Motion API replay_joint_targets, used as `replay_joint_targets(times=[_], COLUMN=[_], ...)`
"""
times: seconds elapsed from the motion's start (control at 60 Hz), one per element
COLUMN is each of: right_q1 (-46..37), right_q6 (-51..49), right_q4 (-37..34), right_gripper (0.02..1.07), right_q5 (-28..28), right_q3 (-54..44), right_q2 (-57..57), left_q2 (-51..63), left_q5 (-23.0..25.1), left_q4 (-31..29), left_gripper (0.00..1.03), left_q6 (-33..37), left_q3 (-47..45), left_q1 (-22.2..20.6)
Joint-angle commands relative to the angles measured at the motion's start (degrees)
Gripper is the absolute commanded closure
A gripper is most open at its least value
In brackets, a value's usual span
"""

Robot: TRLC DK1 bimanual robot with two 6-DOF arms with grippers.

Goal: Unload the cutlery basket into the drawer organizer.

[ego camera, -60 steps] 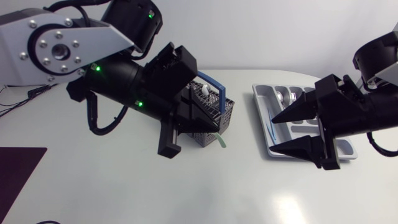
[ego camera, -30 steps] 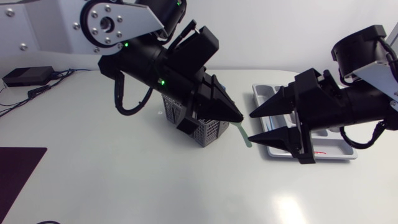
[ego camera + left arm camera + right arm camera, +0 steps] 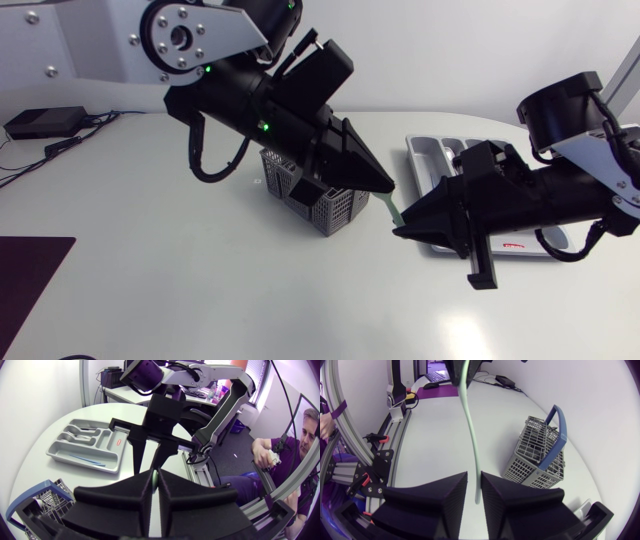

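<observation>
A thin pale green utensil [image 3: 394, 209] hangs in the air between the grey cutlery basket [image 3: 318, 198] and the grey drawer organizer [image 3: 427, 151]. My left gripper [image 3: 386, 188] is shut on its upper end, a green sliver [image 3: 155, 476] showing between the fingers [image 3: 125, 495]. From the organizer side my right gripper [image 3: 398, 228] is nearly shut around the lower end. In the right wrist view the utensil [image 3: 471, 425] runs down into the narrow gap of that gripper [image 3: 474, 480]. The left wrist view shows the right gripper [image 3: 152, 457] straight ahead of my left gripper [image 3: 155, 480].
The basket [image 3: 536, 457] has a blue handle [image 3: 556, 435] and stands mid-table under the left arm. The organizer [image 3: 85, 449] holds white spoons, a blue piece and a small red item [image 3: 515, 244]. A dark mat [image 3: 25, 280] lies at the near left corner.
The left gripper lifted the green utensil out of the basket and carried it right. The right gripper moved in from the organizer and brought its fingers close together around the lower end.
</observation>
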Motion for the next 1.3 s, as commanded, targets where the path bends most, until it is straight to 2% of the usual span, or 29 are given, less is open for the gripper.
replay_joint_targets(times=[0.0, 0.017, 0.15, 0.25, 0.283, 0.4, 0.433, 0.467, 0.533, 0.6, 0.733, 0.767, 0.833, 0.9, 1.0, 1.183, 1.283], right_q1=[0.31, 0.31, 0.31, 0.4, 0.48, 1.1, 1.1, 1.19, 1.45, 1.71, 3.65, 4.97, 9.45, 13.84, 18.06, 21.75, 22.54], right_q6=[1.66, 1.83, 2.8, 2.8, 2.8, 2.71, 2.53, 2.45, 2.27, 2.18, 2.8, 3.24, 4.64, 5.17, 5.17, 2.71, 1.48], right_q4=[1.08, 1.17, 2.84, 2.31, 2.05, 1.96, 2.14, 2.31, 2.4, 3.11, 7.5, 10.14, 17.52, 22.09, 30.97, 45.12, 50.65], right_gripper=[0.99, 1.02, 1.02, 1.02, 1.02, 1.02, 1.02, 1.02, 1.02, 1.02, 1.02, 1.02, 1.02, 1.02, 1.02, 1.02, 1.02], right_q5=[-0.13, -0.22, -0.13, 0.31, 0.57, 1.89, 2.42, 2.95, 4.18, 5.76, 13.49, 17.89, 28.79, 38.28, 49.97, 64.73, 70.97], right_q3=[-1.08, -0.99, -1.52, -1.52, -1.52, -2.22, -2.58, -2.93, -3.45, -4.33, -7.67, -9.34, -13.39, -16.02, -19.63, -23.05, -23.67], right_q2=[0.04, 0.04, 0.04, -0.66, -1.01, -1.45, -1.45, -1.71, -2.07, -2.86, -5.67, -7.07, -10.06, -12.61, -14.02, -13.4, -11.12], left_q2=[1.58, 1.58, 1.84, 3.07, 3.16, 3.43, 3.51, 3.6, 3.6, 3.51, 3.69, 4.31, 5.45, 6.77, 9.23, 14.76, 16.17], left_q5=[1.76, 2.11, 2.11, 2.11, 2.11, 2.11, 2.11, 2.11, 2.2, 2.2, 1.58, -0.44, -5.01, -8.79, -9.75, -9.75, -9.4], left_q4=[-0.14, -0.14, -0.14, -0.14, -0.14, -0.14, -0.14, -0.14, -0.14, -0.05, -0.14, -0.93, -5.33, -7.17, -9.63, -10.16, -10.16], left_gripper=[1.0, 1.0, 1.0, 0.95, 0.86, 0.35, 0.24, 0.15, 0.05, 0.05, 0.05, 0.05, 0.05, 0.05, 0.05, 0.06, 0.06], left_q6=[-1.39, -1.39, -2.09, -4.2, -4.99, -6.66, -7.37, -8.07, -9.3, -11.94, -19.85, -23.1, -23.89, -26.7, -29.16, -37.07, -40.94], left_q3=[1.94, 1.85, 1.67, 3.08, 3.43, 3.61, 3.78, 4.13, 4.84, 6.07, 8.97, 10.46, 12.84, 14.24, 16.26, 19.52, 20.04], left_q1=[0.73, 0.82, 1.17, 2.49, 3.37, 4.77, 4.95, 5.39, 6.18, 7.06, 8.29, 8.29, 7.15, 6.09, 5.83, 6.35, 6.35])
